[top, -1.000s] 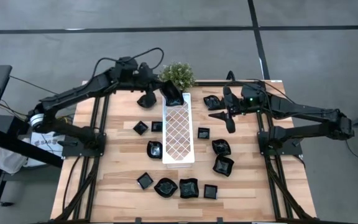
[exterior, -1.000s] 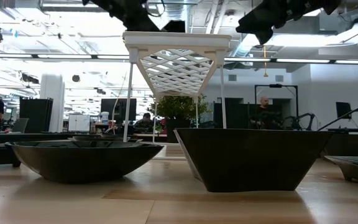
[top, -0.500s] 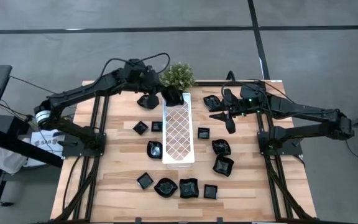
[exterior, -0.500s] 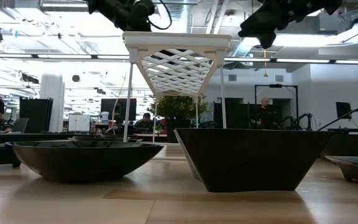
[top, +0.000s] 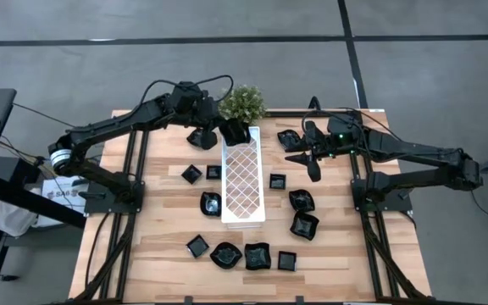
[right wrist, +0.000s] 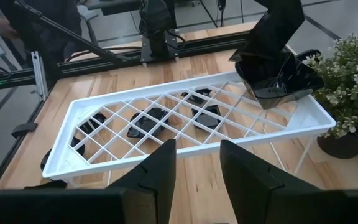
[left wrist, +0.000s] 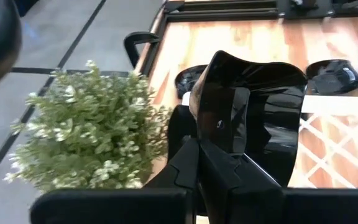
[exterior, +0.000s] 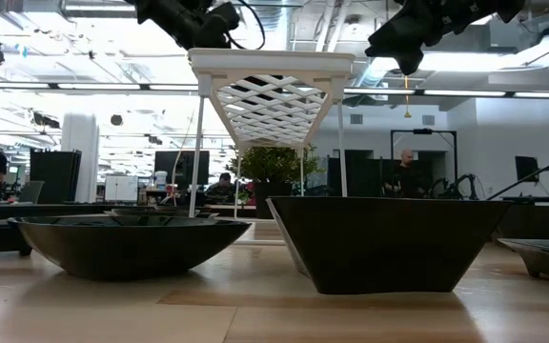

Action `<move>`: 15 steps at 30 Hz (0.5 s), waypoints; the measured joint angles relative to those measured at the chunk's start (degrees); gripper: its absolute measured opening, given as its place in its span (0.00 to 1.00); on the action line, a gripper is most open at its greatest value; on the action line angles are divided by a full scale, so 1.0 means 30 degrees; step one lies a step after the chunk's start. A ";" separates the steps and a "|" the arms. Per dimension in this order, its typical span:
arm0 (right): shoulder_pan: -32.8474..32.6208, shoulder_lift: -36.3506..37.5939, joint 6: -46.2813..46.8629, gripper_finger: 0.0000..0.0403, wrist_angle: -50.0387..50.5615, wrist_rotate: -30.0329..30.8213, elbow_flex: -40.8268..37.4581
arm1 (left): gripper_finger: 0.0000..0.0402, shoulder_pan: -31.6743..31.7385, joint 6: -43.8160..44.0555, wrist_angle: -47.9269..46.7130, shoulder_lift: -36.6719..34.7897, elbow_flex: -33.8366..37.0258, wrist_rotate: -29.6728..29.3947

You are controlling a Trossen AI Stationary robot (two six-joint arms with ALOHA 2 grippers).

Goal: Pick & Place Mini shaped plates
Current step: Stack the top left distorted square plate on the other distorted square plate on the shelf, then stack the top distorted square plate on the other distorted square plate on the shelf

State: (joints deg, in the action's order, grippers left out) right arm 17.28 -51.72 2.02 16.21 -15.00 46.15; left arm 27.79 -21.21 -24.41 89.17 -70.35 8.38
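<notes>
black glossy mini plate (left wrist: pixel 253 118) sits pinched in left gripper (top: pixel 224 129), tilted on edge, hollow facing away from the fingers, just above far end of white lattice tray (top: pixel 244 174) beside potted plant (top: pixel 242 102). tray's long axis runs front-to-back; left arm nearest. right gripper (top: pixel 310 154) waits w/ fingers spread, empty, right of tray.

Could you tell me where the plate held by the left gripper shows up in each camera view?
High view: held plate over the white tray's far end, beside the plant.
Low view: not discernible.
Left wrist view: plate centre, clamped in the left gripper.
Right wrist view: plate over the tray's far end.
Shared landmark: the white tray.
</notes>
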 joint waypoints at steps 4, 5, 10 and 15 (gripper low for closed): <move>0.0000 0.0000 0.0030 0.30 -0.0002 -0.0002 0.0005 | 0.03 0.0007 0.0000 0.0136 0.0000 0.0000 -0.0225; 0.0000 0.0000 0.0143 0.30 -0.0002 -0.0002 0.0002 | 0.04 0.0007 -0.0004 0.0152 0.0000 0.0000 -0.0217; 0.0000 0.0000 0.0339 0.30 -0.0002 -0.0002 0.0007 | 0.06 0.0000 0.0000 0.0395 0.0115 0.0000 -0.0214; -0.0007 0.0000 0.0357 0.30 -0.0002 -0.0009 0.0007 | 0.06 -0.0015 0.0000 0.0403 0.0437 0.0007 -0.0217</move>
State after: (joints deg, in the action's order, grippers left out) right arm 17.26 -51.72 3.09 16.21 -15.03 46.17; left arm 27.75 -21.21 -23.20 90.48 -70.32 7.73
